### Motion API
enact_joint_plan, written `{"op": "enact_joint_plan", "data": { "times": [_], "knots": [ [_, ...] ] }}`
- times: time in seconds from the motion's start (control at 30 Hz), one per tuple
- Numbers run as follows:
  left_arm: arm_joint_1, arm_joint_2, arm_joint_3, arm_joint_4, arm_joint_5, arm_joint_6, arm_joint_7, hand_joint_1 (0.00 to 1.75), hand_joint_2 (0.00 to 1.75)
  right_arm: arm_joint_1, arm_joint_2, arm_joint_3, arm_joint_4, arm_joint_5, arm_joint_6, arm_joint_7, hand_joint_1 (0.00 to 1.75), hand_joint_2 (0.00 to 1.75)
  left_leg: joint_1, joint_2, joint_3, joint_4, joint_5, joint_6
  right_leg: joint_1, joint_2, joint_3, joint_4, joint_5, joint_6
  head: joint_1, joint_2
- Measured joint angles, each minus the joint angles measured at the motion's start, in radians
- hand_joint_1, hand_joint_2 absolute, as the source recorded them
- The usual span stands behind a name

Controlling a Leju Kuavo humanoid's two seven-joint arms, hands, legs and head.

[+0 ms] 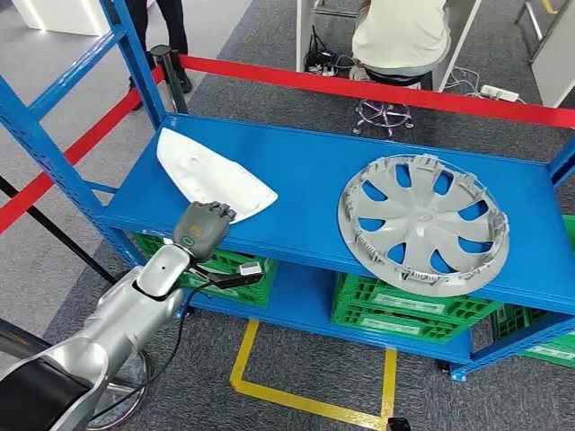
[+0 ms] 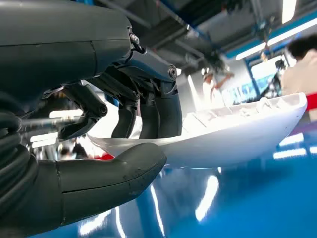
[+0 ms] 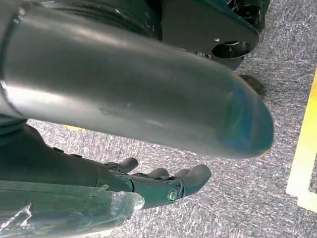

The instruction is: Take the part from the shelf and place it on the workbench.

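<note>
We see a grey wheel cover (image 1: 423,224) lying flat near the right end of the blue shelf. Green crates (image 1: 407,312) stand on the lower level. Behind it stretches a red barrier tape (image 1: 380,90), and a person (image 1: 400,36) sits beyond.

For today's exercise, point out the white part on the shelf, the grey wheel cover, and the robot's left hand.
white part (image 1: 203,175), head view: its upper face.
grey wheel cover (image 1: 426,218), head view: its hub.
left hand (image 1: 202,224), head view: the back of the hand.

Place: a workshop or demo hall
Signs: blue steel shelf (image 1: 305,193), green crates (image 1: 407,310) beneath, red barrier tape (image 1: 380,90) across the top, yellow floor marking (image 1: 312,395) at the bottom
</note>
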Motion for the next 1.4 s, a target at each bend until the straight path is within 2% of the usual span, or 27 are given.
{"op": "enact_joint_plan", "data": {
  "times": [0.83, 1.13, 1.4],
  "knots": [
    [-0.045, 0.024, -0.053, -0.141, -0.028, 0.009, 0.012, 1.75, 1.75, 0.0, 0.0, 0.024, 0.0, -0.003, 0.0, -0.001, 0.0, 0.0, 0.0, 0.0, 0.0, 0.0, 0.0, 0.0, 0.0, 0.0, 0.0, 0.0, 0.0, 0.0, 0.0, 0.0],
    [-0.044, 0.025, -0.053, -0.148, 0.01, 0.028, -0.025, 1.75, 1.75, 0.0, 0.0, 0.026, 0.0, -0.004, 0.0, -0.008, 0.0, 0.0, 0.0, 0.0, 0.0, 0.0, 0.0, 0.0, 0.0, 0.0, 0.0, 0.0, 0.0, 0.0, 0.0, 0.0],
    [-0.044, 0.027, -0.053, -0.148, -0.006, 0.06, -0.026, 1.75, 1.75, -0.001, 0.0, 0.03, 0.0, -0.004, -0.001, -0.008, 0.0, 0.0, 0.0, 0.0, 0.0, 0.0, 0.0, 0.0, 0.0, 0.0, 0.0, 0.0, 0.0, 0.0, 0.0, 0.0]
  ]
}}
